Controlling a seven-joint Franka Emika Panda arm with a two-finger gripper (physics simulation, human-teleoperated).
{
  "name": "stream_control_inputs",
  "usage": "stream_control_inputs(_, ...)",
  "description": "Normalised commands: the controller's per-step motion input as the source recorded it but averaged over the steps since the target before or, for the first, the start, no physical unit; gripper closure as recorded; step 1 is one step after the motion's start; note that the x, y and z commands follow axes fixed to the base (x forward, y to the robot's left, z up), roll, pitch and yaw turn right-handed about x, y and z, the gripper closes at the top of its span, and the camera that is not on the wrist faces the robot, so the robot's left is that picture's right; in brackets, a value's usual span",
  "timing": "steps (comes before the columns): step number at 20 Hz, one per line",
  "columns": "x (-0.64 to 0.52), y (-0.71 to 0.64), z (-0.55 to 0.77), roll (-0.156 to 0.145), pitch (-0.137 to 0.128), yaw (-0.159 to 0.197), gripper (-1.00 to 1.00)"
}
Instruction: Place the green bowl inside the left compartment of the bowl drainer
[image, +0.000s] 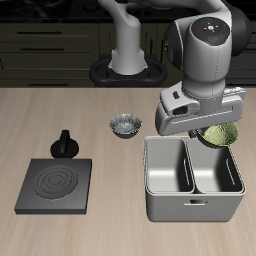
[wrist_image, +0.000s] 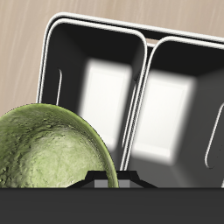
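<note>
The olive-green bowl (image: 222, 135) hangs tilted in the air just behind the back rim of the grey bowl drainer (image: 190, 207). My gripper (image: 210, 133) is shut on the bowl's rim, and the hand hides most of the fingers. The bowl sits above and slightly behind the right compartment, which holds nothing. In the wrist view the bowl's hollow green inside (wrist_image: 48, 157) fills the near field. Beyond it lie both deep bins of the drainer (wrist_image: 140, 39), with that same compartment closest to the bowl.
A grey-white patterned bowl (image: 125, 125) stands on the table behind the drainer's other end. A flat black stove plate (image: 57, 183) lies near the front edge, with a small black pot-like object (image: 65, 143) behind it.
</note>
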Motion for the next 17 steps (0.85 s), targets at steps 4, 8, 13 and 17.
stream_control_inputs(4,-0.08,-0.01,-0.13,-0.044,0.011,0.107,-1.0)
stream_control_inputs(8,-0.05,-0.11,-0.1,-0.006,0.023,-0.004,-1.0)
stream_control_inputs(13,-0.11,-0.12,0.04,0.002,-0.012,0.012,-1.0)
stream_control_inputs(17,-0.25,-0.01,0.16,0.026,-0.031,-0.008,-1.0)
